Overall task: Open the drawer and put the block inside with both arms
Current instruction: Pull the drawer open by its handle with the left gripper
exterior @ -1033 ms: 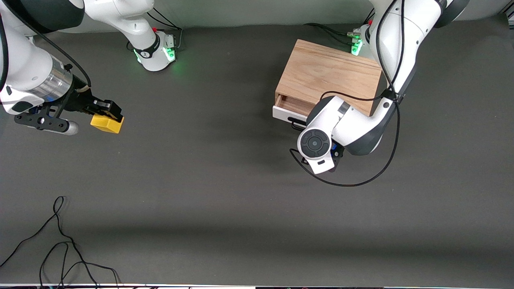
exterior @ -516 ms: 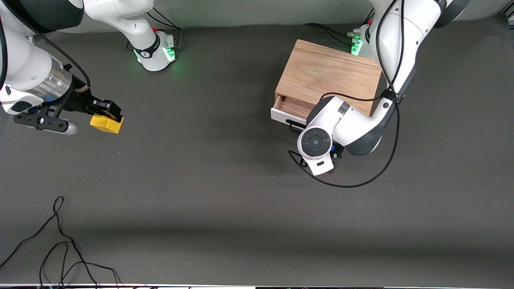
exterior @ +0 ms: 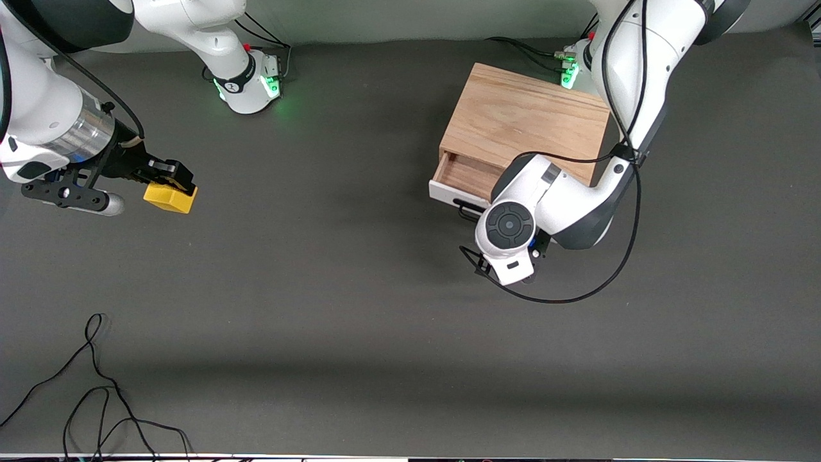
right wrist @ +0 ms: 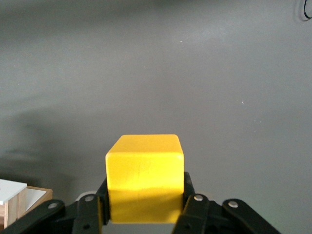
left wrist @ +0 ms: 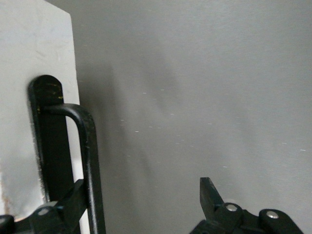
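Left wrist view is showing the left gripper (left wrist: pixel 141 207) with its fingers standing apart, one finger (left wrist: pixel 68 204) hooking in by the black bar handle (left wrist: pixel 90 165) and the other (left wrist: pixel 209 195) hanging clear over the mat; both fingers are running off the picture's edge, so whether the hooked one is actually touching the bar is hard to make out. In the front view this gripper is hiding mostly under the left arm's wrist (exterior: pixel 510 234).

The right gripper (exterior: pixel 168 176) is clamping the yellow block (exterior: pixel 170 197) between its fingers (right wrist: pixel 192 204), over the mat at the right arm's end of the table and well apart from the drawer.

The drawer (exterior: pixel 460 181) is standing partly pulled out of the oak box (exterior: pixel 523 122), its white front facing the front camera and slanting slightly toward the right arm's end, its long axis running across the table. Part of its front is lying hidden beneath the left arm.

A dark grey mat (exterior: pixel 333 308) is covering the table, and loose black cable (exterior: pixel 96 398) is trailing over its corner nearest the front camera.
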Robot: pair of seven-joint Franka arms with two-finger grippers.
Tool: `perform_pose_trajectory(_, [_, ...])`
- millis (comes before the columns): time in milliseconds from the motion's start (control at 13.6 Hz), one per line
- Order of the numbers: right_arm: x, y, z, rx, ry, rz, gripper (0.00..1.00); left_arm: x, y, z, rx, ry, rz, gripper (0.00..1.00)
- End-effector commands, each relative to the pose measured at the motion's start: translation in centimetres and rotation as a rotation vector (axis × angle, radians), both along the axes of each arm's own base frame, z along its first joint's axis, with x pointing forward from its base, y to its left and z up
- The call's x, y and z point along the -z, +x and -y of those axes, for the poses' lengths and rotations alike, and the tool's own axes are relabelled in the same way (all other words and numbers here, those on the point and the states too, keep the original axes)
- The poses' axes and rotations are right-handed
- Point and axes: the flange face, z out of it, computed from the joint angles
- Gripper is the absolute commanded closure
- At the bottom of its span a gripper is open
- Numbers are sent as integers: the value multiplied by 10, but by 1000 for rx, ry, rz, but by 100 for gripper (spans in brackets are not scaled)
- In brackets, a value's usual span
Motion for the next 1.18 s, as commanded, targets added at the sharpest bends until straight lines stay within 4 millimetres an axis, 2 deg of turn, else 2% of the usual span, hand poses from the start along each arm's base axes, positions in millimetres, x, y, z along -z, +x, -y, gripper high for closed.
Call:
perform_pose_trajectory(0, [-7,2,-1,10,15,3,100,-8,22,7,-31,-35,73,0])
perform_pose_trajectory(885, [-7,2,-2,8,13,6,100,-22,37,13,-21,-89,203,0])
perform_pose_trajectory(1033, [-6,1,-4,17,13,3,100,-44,47,7,-25,-97,232,0])
perform_pose_trajectory(1107, [-8,1,-8,19,14,6,100,-70,54,-3,-29,-96,267,0])
